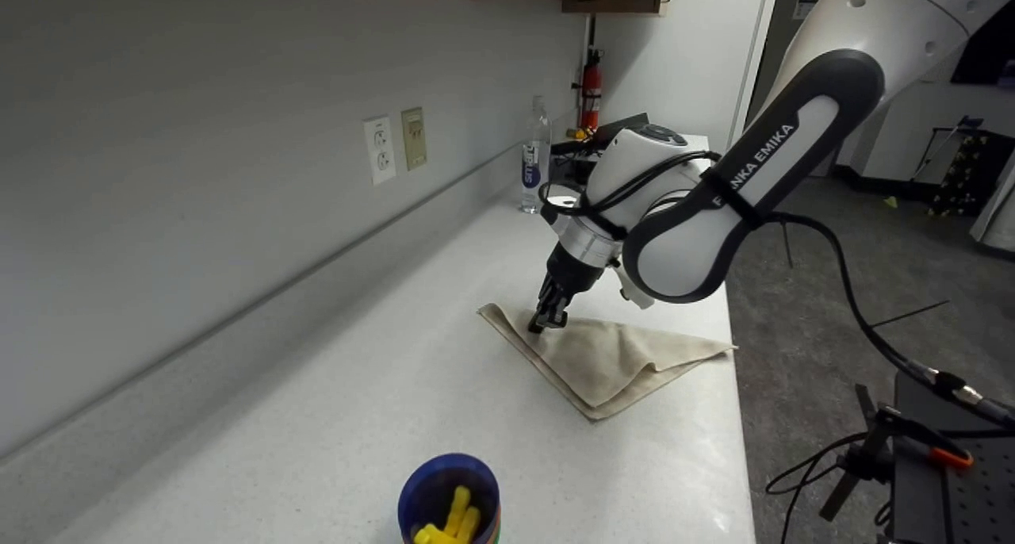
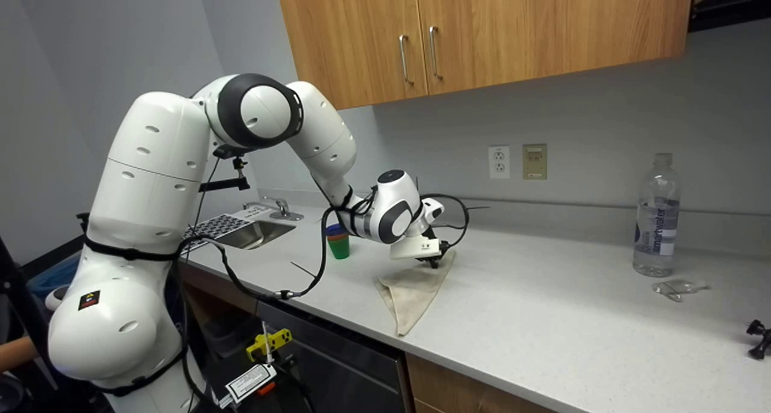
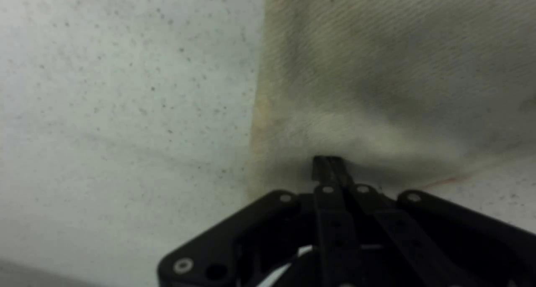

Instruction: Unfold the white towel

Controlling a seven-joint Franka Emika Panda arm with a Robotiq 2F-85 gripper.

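Unfolding seems at grasp stage: gripper (image 3: 332, 169) clenched, far edge of towel (image 1: 603, 358), pinch unclear; next, lift upper layer.

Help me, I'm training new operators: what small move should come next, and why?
Probably a slight lift: the gripper looks shut at the towel, which lies folded with one layer over another, but whether anything is pinched can't be told; lifting should show that.

Sink (image 2: 264, 231), faucet (image 2: 281, 206) and wall cupboards (image 2: 512, 34) show a kitchen area.
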